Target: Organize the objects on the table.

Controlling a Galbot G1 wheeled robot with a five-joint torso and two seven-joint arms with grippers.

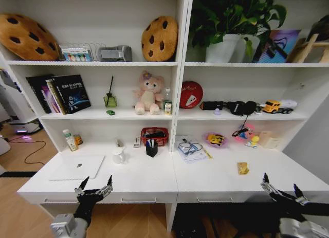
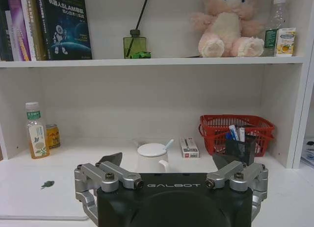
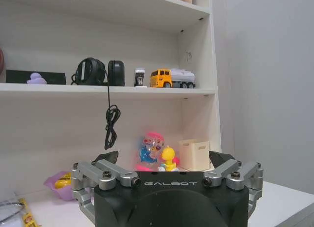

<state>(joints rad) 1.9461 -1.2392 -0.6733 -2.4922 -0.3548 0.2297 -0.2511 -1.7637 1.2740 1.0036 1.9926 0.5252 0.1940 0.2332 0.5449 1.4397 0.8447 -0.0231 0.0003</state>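
On the long white table (image 1: 154,182) a shut silver laptop (image 1: 77,167) lies at the left, with a white mug (image 1: 119,156) and a black pen cup (image 1: 151,149) holding pens behind it toward the middle. At the back left corner a green-labelled bottle (image 1: 70,140) stands upright. A tiny green gadget (image 1: 110,112) rests on the shelf above. My left gripper (image 1: 96,186) hovers open at the table's front edge, in front of the laptop (image 2: 44,197) and facing the mug (image 2: 152,156) and pen cup (image 2: 240,148). My right gripper (image 1: 281,189) is open at the front right, holding nothing.
A red basket (image 1: 154,136) sits behind the pen cup. Papers with glasses (image 1: 190,148), a pink bowl (image 1: 215,140), toys (image 3: 157,153) and a small yellow item (image 1: 242,168) occupy the right half. A can (image 1: 78,140) stands by the bottle. Shelves rise behind.
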